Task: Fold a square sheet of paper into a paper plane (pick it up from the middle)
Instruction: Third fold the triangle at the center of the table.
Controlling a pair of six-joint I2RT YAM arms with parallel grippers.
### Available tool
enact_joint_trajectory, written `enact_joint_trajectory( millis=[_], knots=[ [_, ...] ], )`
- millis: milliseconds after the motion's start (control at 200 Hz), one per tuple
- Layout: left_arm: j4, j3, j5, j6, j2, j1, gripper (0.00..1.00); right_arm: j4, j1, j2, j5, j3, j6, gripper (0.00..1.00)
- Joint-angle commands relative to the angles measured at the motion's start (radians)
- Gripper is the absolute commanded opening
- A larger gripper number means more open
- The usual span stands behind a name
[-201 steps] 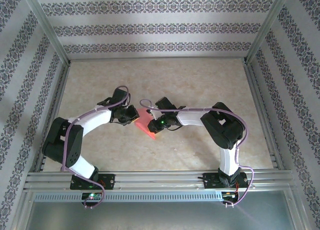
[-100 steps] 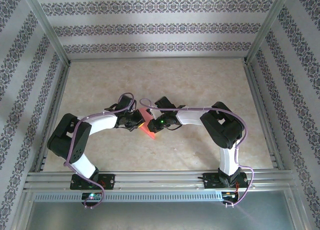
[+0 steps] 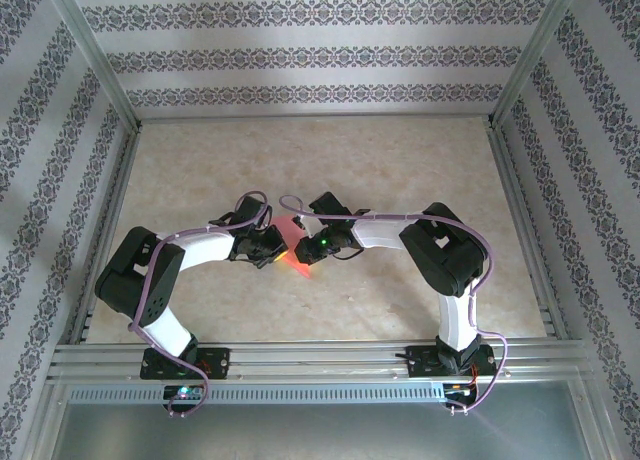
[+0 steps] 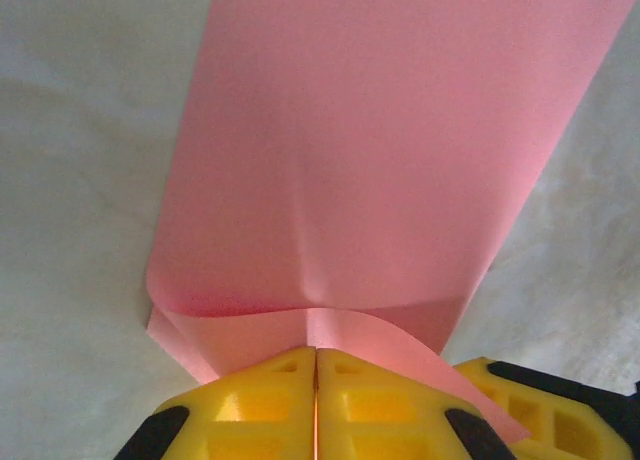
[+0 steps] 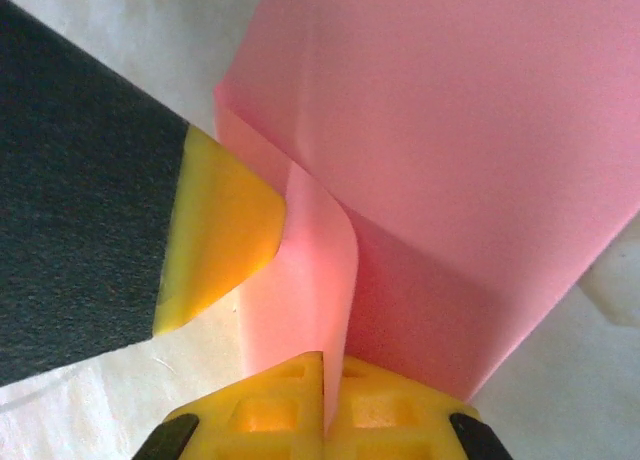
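Observation:
The square sheet of paper (image 3: 298,268) is salmon pink and lies partly folded at the middle of the table, between my two grippers. In the left wrist view the paper (image 4: 380,130) spreads ahead, and a raised fold runs into the seam of my left gripper (image 4: 317,352), which is shut on it. My right gripper (image 5: 325,358) is shut on an upright curled flap of the paper (image 5: 450,130). The left gripper's yellow fingertip (image 5: 225,230) touches that flap from the left. From above, the left gripper (image 3: 281,250) and right gripper (image 3: 303,246) stand almost tip to tip.
The beige tabletop (image 3: 330,160) is bare around the paper. Patterned walls and metal rails (image 3: 300,355) enclose it. The right gripper's finger (image 4: 545,405) sits close beside the left one.
My left arm has moved right, up to the paper, and its jaws have closed on the fold. The right gripper has kept its grip in place.

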Motion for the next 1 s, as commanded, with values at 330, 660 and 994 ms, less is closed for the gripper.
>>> enact_joint_trajectory(
  millis=[330,660,994],
  knots=[
    [0.048,-0.046,-0.018,-0.013,0.009,-0.013,0.09,-0.079,-0.013,0.058,0.045,0.005,0.012,0.06],
    [0.040,-0.035,-0.015,0.071,-0.038,-0.012,0.12,-0.097,-0.014,0.071,0.045,0.015,0.021,0.06],
    [0.025,-0.038,-0.031,0.098,-0.063,-0.012,0.14,-0.103,-0.016,0.081,0.042,0.023,0.029,0.06]
  ],
)
